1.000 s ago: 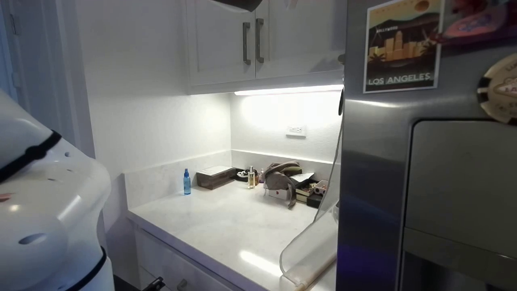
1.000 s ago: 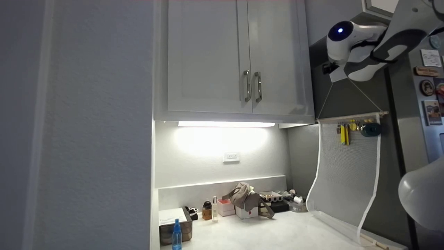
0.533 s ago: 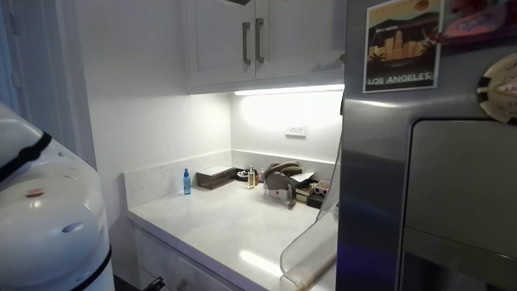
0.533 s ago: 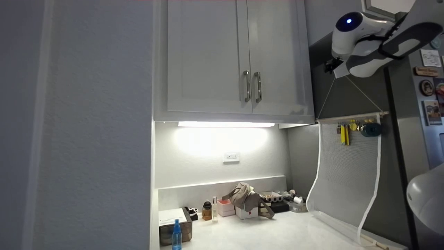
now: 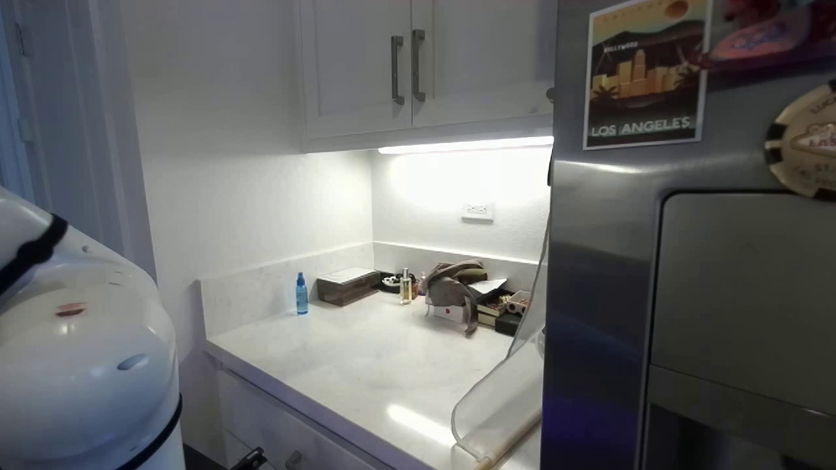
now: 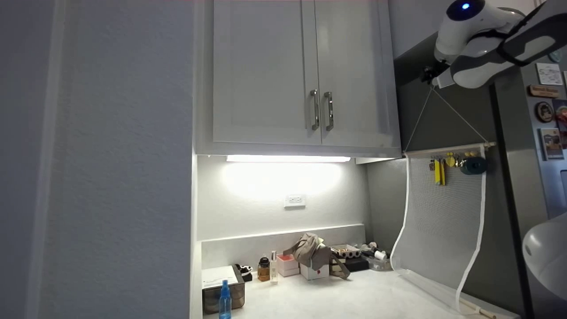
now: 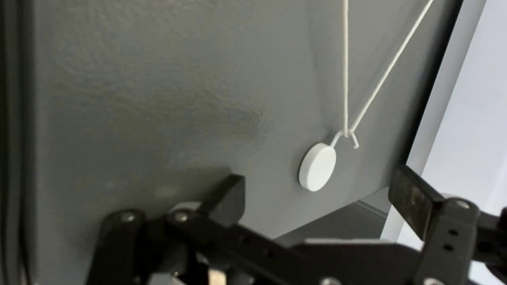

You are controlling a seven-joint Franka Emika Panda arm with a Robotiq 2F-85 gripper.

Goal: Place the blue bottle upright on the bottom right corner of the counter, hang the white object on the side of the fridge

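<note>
The blue bottle (image 5: 302, 295) stands upright on the white counter (image 5: 366, 365) against the side backsplash; it also shows in an exterior view (image 6: 225, 301). The white object (image 6: 443, 226), a see-through mesh sheet on a wooden rod, hangs by a cord on the side of the fridge (image 6: 381, 190). Its lower end curls onto the counter. In the wrist view the cord (image 7: 380, 81) loops over a white hook whose round base (image 7: 318, 168) sits on the fridge side. My gripper (image 7: 320, 190) is open and empty near this base, fingers on either side, not visibly touching it.
Upper cabinets (image 6: 266, 79) stand left of the gripper. On the counter are a dark box (image 5: 349, 290), small bottles (image 5: 406, 287), a brown bag (image 6: 308, 250) and other boxes (image 6: 356, 264). Yellow tags (image 6: 438, 172) and a dark round item (image 6: 473, 165) hang at the sheet's top.
My gripper and arm have moved up and to the right in an exterior view, uncovering the cord's top and the hook. The sheet and the bottle have stayed in place.
</note>
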